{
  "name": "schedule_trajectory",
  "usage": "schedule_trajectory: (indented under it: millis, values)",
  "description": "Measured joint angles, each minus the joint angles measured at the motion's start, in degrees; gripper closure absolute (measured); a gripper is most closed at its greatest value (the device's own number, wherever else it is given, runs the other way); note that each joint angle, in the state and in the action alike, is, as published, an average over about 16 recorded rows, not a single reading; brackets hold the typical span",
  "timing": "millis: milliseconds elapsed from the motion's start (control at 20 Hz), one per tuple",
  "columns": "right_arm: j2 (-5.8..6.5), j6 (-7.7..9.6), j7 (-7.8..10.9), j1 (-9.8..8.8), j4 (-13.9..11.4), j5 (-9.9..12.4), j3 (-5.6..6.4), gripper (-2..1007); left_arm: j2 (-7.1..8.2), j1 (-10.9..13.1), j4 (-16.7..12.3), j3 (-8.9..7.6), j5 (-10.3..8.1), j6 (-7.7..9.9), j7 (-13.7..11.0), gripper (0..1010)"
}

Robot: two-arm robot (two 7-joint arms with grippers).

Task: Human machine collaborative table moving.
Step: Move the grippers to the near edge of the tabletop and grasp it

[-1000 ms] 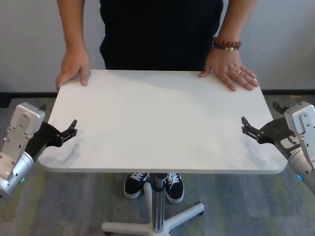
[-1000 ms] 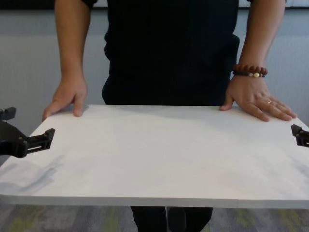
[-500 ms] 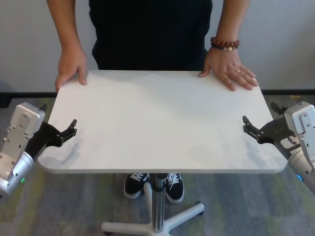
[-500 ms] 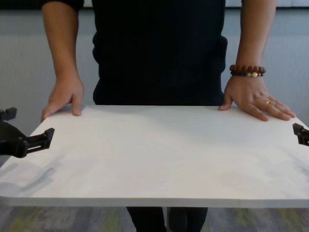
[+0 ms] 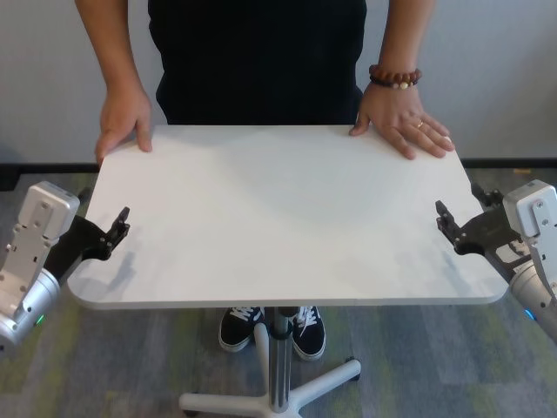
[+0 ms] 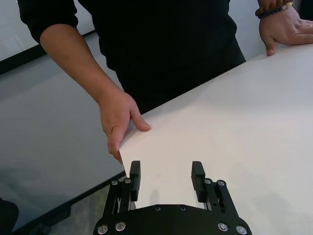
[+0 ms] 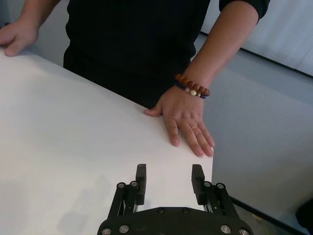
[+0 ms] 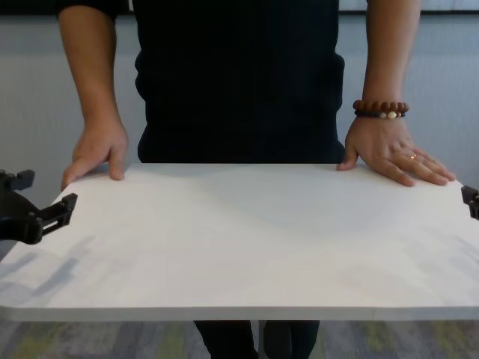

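Both of my black jointed claw grippers sit at the side edges of the large white matte rectangular table top (image 5: 287, 213) with rounded corners. At the left of the head view my left gripper (image 5: 119, 225) has its jaws apart, one finger above the top's edge; my wrist camera shows two black fingers (image 6: 135, 174) spread side by side over the white surface near its corner. Whether they press the board I cannot tell. At the right of the head view my right gripper (image 5: 446, 222) also has its jaws apart, fingers (image 7: 141, 177) reaching over the edge of the top; contact is not clear there either.

The top fills the middle of the head view, carried on a slim silver metal pedestal leg (image 5: 278, 366) at the lower centre. Along the upper edge stands the person in a black short-sleeved shirt (image 5: 257, 61). One bare hand (image 5: 124, 122) grips the upper left corner, thumb on the surface. The other hand (image 5: 407, 124), with a brown beaded bracelet (image 5: 394, 77) on its wrist and a ring on a finger, lies flat on the upper right corner. Black-and-white sneakers (image 5: 271, 328) show beneath the top.
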Motion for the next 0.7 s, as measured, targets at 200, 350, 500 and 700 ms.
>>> schedule_trajectory:
  millis: [200, 350, 500, 700]
  values:
    - [0.0, 0.0, 0.0, 0.0, 0.0, 0.0, 0.0, 533, 0.0, 0.0, 0.0, 0.0, 0.0, 0.0, 0.0, 434]
    - [0.0, 0.0, 0.0, 0.0, 0.0, 0.0, 0.0, 637, 0.0, 0.0, 0.0, 0.0, 0.0, 0.0, 0.0, 538]
    - [0.0, 0.0, 0.0, 0.0, 0.0, 0.0, 0.0, 729, 0.0, 0.0, 0.0, 0.0, 0.0, 0.0, 0.0, 635]
    - [0.0, 0.0, 0.0, 0.0, 0.0, 0.0, 0.0, 840, 0.0, 0.0, 0.0, 0.0, 0.0, 0.0, 0.0, 756]
